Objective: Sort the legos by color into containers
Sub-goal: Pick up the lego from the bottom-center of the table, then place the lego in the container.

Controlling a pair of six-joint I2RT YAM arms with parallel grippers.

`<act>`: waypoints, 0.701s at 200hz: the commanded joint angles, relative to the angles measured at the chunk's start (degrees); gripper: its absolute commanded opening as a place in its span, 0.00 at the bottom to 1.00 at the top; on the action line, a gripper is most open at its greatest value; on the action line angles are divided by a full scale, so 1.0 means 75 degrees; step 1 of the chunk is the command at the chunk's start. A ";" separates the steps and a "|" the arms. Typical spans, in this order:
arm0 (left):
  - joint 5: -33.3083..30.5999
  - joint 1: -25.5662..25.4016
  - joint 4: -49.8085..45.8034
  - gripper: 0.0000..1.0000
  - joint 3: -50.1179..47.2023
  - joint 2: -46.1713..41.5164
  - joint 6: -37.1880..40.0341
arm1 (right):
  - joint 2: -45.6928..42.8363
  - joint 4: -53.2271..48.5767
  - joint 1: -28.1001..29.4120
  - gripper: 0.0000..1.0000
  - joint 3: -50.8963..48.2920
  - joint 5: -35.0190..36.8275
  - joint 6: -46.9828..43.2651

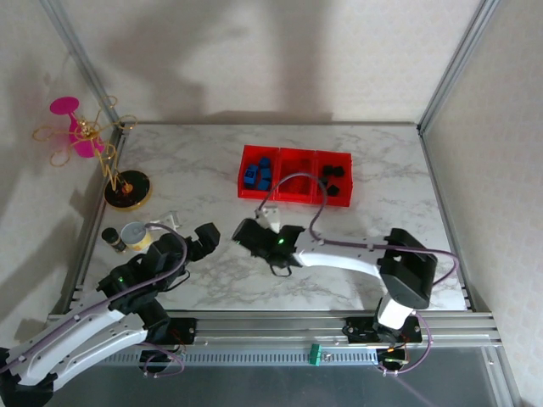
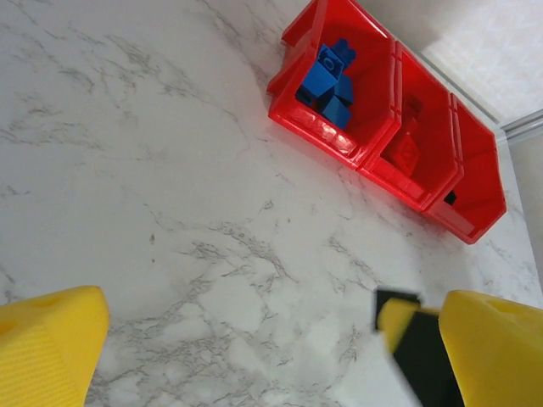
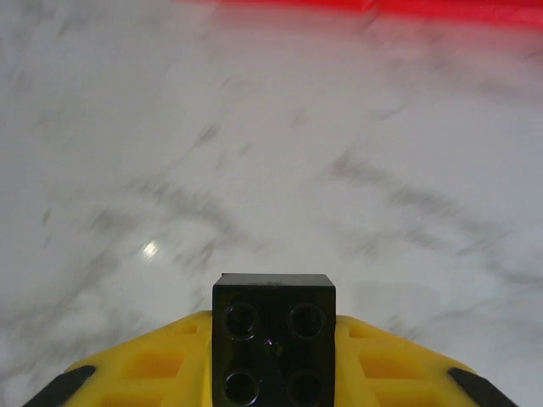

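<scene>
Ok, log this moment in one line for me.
right gripper: shut on black lego | left gripper: open, empty | containers: partly filled

1. We are looking down on a white counter veined with grey marble, lying in the middle of an enclosure.
2. We are seeing pale, finely patterned walls closing it in: a back wall, a left wall and a right wall.
3. We are noticing a left post and a right post, both metal, slanting up where the walls are meeting.
4. We are finding a ribbed metal rail running along the counter's near edge.
5. We are seeing soft grey shadows falling across the back wall, while a small glint is shining on the marble.
6. We are spotting a gold wire ornament with pink discs standing at the counter's left edge.
</scene>
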 commanded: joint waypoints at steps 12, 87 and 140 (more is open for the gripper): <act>0.0272 0.0072 0.1022 1.00 0.0459 0.0696 0.0458 | -0.0822 0.0124 -0.1352 0.30 -0.0360 0.0843 -0.0980; 0.0635 0.0076 0.2678 1.00 0.0832 0.2456 0.0868 | -0.0013 0.1915 -0.4706 0.33 0.0010 0.0425 -0.2609; 0.0357 0.0111 0.3167 1.00 0.0866 0.2997 0.1001 | 0.1438 0.2444 -0.5557 0.39 0.1118 -0.0036 -0.3390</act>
